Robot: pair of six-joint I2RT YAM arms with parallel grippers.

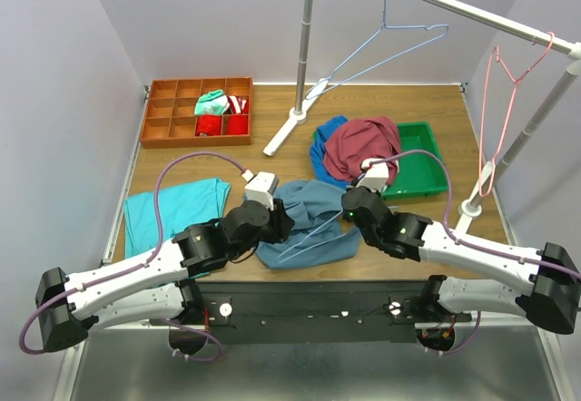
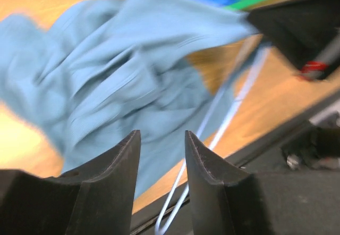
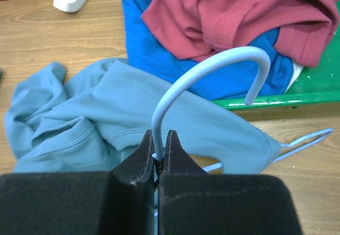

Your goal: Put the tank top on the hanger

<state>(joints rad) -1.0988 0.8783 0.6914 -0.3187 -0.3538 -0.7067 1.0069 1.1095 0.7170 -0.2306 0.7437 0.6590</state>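
The slate-blue tank top [image 1: 304, 224] lies crumpled on the table's near middle; it also shows in the left wrist view [image 2: 122, 81] and the right wrist view [image 3: 106, 123]. My right gripper [image 3: 159, 145] is shut on the neck of a light-blue wire hanger [image 3: 212, 67], its hook pointing up and away. The hanger's wire [image 1: 313, 236] runs over and partly under the tank top, and shows in the left wrist view [image 2: 228, 112]. My left gripper [image 2: 162, 144] is open and empty, well above the tank top's left part. In the top view the left gripper [image 1: 283, 224] and right gripper [image 1: 348, 209] flank the top.
A second light-blue hanger [image 1: 390, 34] and a pink-red hanger [image 1: 504, 102] hang on the rail. A maroon shirt [image 1: 363, 147] on a royal-blue garment [image 1: 320, 151] overlaps a green tray [image 1: 427, 161]. A teal cloth [image 1: 172, 210] lies left, an orange divided box [image 1: 195, 111] at back.
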